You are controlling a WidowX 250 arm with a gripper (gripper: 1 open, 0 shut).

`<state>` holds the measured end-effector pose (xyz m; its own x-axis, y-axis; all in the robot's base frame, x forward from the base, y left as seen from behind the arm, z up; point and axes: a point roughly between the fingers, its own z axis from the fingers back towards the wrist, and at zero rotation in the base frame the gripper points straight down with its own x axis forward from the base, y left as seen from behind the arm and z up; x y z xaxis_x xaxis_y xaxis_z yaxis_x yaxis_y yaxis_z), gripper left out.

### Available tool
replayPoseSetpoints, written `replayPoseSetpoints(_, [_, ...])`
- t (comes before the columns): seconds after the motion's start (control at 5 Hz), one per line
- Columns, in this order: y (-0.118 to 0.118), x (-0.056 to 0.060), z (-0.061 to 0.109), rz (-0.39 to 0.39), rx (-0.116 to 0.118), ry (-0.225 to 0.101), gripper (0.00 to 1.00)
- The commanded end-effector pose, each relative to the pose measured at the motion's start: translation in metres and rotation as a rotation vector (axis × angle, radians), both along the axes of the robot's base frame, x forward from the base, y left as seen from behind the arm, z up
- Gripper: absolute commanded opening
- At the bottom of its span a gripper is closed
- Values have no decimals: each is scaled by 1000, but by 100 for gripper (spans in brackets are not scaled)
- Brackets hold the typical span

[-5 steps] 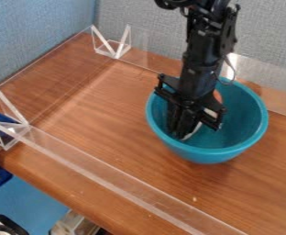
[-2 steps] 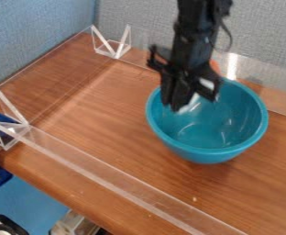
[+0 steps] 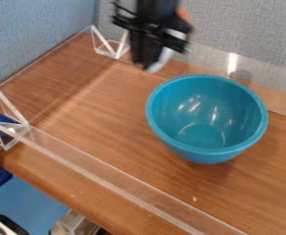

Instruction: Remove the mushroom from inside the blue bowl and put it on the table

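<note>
The blue bowl (image 3: 214,152) stands on the table (image 3: 94,117) at the right, and its inside looks empty apart from glints of light. My gripper (image 3: 149,61) hangs high above the table, up and to the left of the bowl's rim, pointing down with its jaws shut. A small whitish blur between the fingertips looks like the mushroom (image 3: 150,62), though the motion blur hides its shape.
Low clear acrylic walls edge the table, one along the front (image 3: 96,171) and one at the back. White corner brackets stand at the back (image 3: 110,41) and at the left (image 3: 11,129). A blue backdrop rises at the rear left.
The gripper has lifted out of the bowl and moved up and to the left. The bowl now shows nothing inside.
</note>
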<state>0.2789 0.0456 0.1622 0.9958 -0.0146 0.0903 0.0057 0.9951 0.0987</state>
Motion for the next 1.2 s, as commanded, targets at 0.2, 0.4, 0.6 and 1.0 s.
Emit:
replayPoseSetpoints(0.2, [46,-20,0,65,26,-11,0])
replayPoseSetpoints(0.4, [54,-24,-21,70,41,37,0])
replayPoseSetpoints(0.6, [54,-28,-45,62,55,80,0])
replayPoseSetpoints(1.0, [51,-34,-89,33,77,146,0])
